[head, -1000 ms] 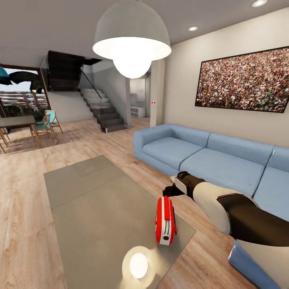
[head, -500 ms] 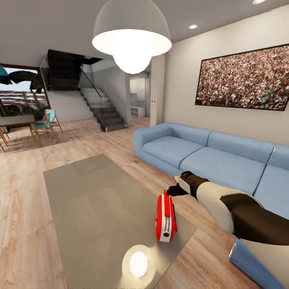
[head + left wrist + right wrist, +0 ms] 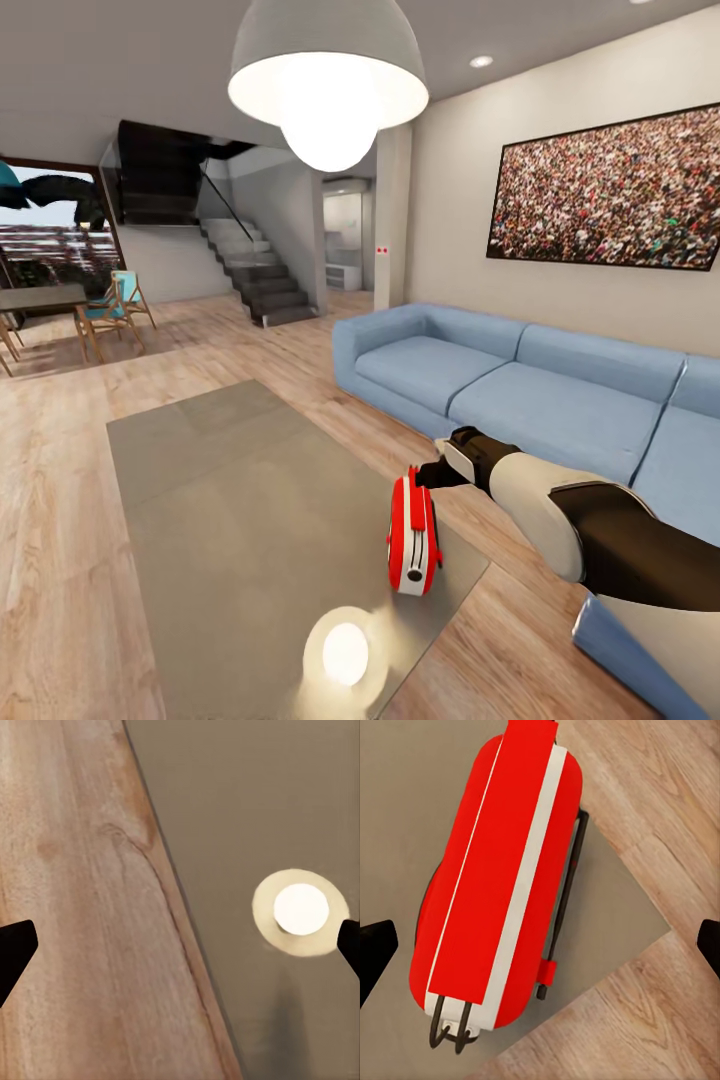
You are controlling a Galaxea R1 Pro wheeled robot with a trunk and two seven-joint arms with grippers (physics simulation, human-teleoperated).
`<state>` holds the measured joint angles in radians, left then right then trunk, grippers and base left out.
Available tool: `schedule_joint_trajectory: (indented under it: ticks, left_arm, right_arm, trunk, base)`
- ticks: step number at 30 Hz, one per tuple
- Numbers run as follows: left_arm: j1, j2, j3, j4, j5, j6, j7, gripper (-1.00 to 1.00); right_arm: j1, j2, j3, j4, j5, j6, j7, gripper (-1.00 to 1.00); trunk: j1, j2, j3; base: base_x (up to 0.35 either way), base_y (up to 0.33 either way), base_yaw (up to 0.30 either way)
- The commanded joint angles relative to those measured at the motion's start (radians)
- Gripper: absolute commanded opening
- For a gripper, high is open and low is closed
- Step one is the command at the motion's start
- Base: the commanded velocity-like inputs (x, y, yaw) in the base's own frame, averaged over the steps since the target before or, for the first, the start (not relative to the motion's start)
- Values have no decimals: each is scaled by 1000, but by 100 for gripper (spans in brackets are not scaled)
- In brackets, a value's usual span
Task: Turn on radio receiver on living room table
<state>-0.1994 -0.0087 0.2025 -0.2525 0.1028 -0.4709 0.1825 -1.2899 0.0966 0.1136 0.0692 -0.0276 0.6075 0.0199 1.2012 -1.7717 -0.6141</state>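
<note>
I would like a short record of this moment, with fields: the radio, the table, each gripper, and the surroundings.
radio receiver: red with white trim, standing near the table's corner closest to the sofa
table: low, grey glossy top, reflecting the lamp
right gripper: just behind the radio, fingertips wide apart at the edges of the right wrist view, holding nothing
left gripper: fingers spread wide, over the table's edge and the wood floor
surroundings: blue sofa, pendant lamp, crowd picture, stairs
</note>
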Motion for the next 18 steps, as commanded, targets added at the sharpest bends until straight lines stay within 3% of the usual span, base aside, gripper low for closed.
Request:
schedule_joint_trajectory:
  ticks: [1,11,18]
  left_arm:
    - [0,0,0,0,0,0,0,100]
    - [0,1,0,0,1,0,-2,100]
    - [0,-1,0,0,1,0,-2,100]
  right_arm:
    - [0,0,0,0,-1,0,1,100]
    - [0,3,-3,0,-5,0,3,100]
    - [0,5,-4,0,-5,0,18,100]
  trunk:
    - [4,-7,-3]
    - [42,-77,-35]
    - [42,-77,-35]
  base:
    - [0,0,0]
    - [0,0,0]
    - [0,0,0]
